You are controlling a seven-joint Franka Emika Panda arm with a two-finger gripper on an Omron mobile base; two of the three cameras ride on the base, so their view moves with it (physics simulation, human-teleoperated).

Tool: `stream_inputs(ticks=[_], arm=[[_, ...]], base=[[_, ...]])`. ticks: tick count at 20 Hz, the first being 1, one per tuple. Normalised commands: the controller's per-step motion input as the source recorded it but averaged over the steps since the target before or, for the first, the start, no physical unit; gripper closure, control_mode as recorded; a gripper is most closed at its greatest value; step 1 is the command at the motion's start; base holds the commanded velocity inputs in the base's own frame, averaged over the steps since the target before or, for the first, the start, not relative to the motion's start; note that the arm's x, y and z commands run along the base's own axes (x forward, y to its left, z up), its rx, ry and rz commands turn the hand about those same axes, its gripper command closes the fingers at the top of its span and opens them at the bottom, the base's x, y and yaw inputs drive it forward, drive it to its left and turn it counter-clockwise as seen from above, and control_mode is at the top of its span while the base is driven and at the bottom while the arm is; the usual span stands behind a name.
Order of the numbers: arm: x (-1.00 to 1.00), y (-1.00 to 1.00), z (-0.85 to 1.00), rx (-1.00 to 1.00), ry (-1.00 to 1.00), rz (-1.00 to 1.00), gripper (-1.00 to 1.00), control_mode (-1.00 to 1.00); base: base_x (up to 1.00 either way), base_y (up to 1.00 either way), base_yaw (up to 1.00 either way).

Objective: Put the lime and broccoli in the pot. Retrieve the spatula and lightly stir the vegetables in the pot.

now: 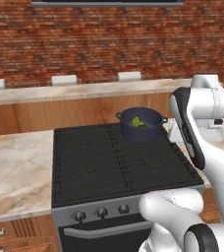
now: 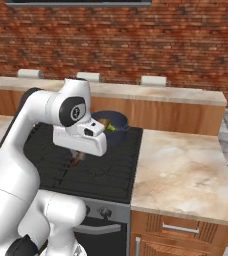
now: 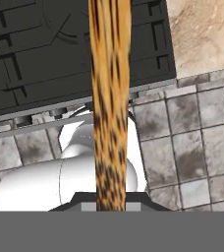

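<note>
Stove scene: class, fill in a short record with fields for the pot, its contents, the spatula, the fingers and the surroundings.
pot: dark, round, two side handles, on the back right of the stove
contents: green broccoli inside the pot; lime cannot be made out
spatula: wooden handle runs straight up the hand view, held
fingers: shut on the spatula, above the stove's front edge
stove: black grates, knobs along the front
surroundings: marble counter to the right, brick wall behind

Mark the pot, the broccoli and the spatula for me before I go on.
pot (image 1: 144, 133): left base view, on its dark front wall.
broccoli (image 1: 138, 122): left base view, on the green floret inside the pot.
spatula (image 3: 109, 98): hand view, on the wooden handle.
</note>
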Motion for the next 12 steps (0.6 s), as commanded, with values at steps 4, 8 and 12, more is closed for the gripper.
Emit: stream_inputs(ticks=[4,8,12], arm=[[0.0,0.0,0.0,0.0,0.0,0.0,1.0,1.0],[0.0,0.0,0.0,0.0,0.0,0.0,1.0,1.0],[0.0,0.0,0.0,0.0,0.0,0.0,1.0,1.0]], base=[[0.0,-0.01,0.0],[0.0,0.0,0.0],[0.0,0.0,0.0]])
